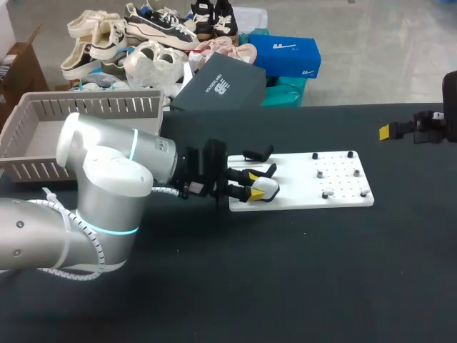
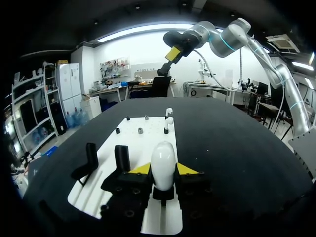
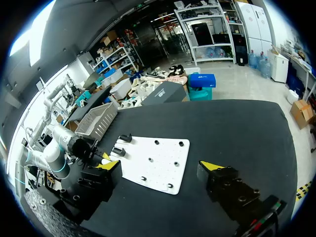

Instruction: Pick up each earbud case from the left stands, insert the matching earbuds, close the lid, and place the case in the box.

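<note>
Step in hand: pick-up of an earbud case from its stand.

Left gripper (image 2: pixel 163 170): jaws drawn in to a narrow gap, one yellow tip against each side of the white earbud case (image 2: pixel 163 154). The case sits at the near end of the white base plate (image 1: pixel 300 199), and its lid appears closed. A black holder (image 2: pixel 163 193) shows directly beneath it, so the case is judged not yet lifted clear. Two empty black stands (image 2: pixel 122 157) rise just beside the gripper on the same plate.

Right gripper (image 3: pixel 161 166): jaws wide, holding nothing, positioned well apart from the plate above the black table (image 1: pixel 285 271).

Two small white upright pieces (image 2: pixel 169 114), probably the earbuds, stand among the pegs at the far end of the plate. They are too small to confirm.

The slatted box (image 1: pixel 93 107) stands at the table's left, behind the left arm.

Next move, as judged:
1. Raise the case straight off its holder without tilting. The shell is smooth and rounded and may slip between the tips.
2. Present the case so that the right gripper can reach the lid.
3. Fetch the earbuds only once the lid stands open
</note>
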{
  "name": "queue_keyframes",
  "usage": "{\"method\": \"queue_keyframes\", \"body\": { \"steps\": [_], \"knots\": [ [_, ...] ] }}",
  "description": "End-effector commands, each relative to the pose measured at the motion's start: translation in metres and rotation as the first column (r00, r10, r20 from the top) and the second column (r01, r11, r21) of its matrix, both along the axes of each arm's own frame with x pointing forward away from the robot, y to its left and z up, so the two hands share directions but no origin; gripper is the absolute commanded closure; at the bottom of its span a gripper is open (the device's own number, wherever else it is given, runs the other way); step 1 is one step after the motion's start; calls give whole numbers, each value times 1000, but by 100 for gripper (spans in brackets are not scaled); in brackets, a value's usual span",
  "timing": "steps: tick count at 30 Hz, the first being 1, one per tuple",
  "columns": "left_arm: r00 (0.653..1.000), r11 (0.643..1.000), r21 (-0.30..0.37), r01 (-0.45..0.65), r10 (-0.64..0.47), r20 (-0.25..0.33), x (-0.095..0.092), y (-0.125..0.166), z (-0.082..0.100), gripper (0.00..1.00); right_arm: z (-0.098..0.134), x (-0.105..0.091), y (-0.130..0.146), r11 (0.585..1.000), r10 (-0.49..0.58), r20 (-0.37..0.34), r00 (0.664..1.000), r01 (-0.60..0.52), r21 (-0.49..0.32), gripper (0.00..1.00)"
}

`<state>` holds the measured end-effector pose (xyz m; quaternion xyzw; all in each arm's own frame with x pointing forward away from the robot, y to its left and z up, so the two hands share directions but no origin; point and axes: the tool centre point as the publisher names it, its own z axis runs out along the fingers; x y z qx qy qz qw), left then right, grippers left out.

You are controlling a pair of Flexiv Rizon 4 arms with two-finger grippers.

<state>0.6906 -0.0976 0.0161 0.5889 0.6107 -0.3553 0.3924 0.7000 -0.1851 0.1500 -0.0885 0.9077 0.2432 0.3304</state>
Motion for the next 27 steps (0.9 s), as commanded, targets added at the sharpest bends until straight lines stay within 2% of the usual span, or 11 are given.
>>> {"method": "queue_keyframes", "body": {
  "steps": [1,9,16,27],
  "knots": [
    [1000,1000,-5,7,-7,-1,-2,2,2,100,0,0,0,1000,0,0,1000,0,0,0],
    [999,996,-79,27,-24,33,-5,12,34,100,0,0,0,1000,0,0,1000,0,0,0],
    [997,988,-144,60,-52,57,-17,17,64,100,0,0,0,1000,0,0,1000,0,0,0],
    [985,965,-225,132,-103,135,-34,8,95,100,0,0,0,1000,0,0,1000,0,0,0]
  ]
}}
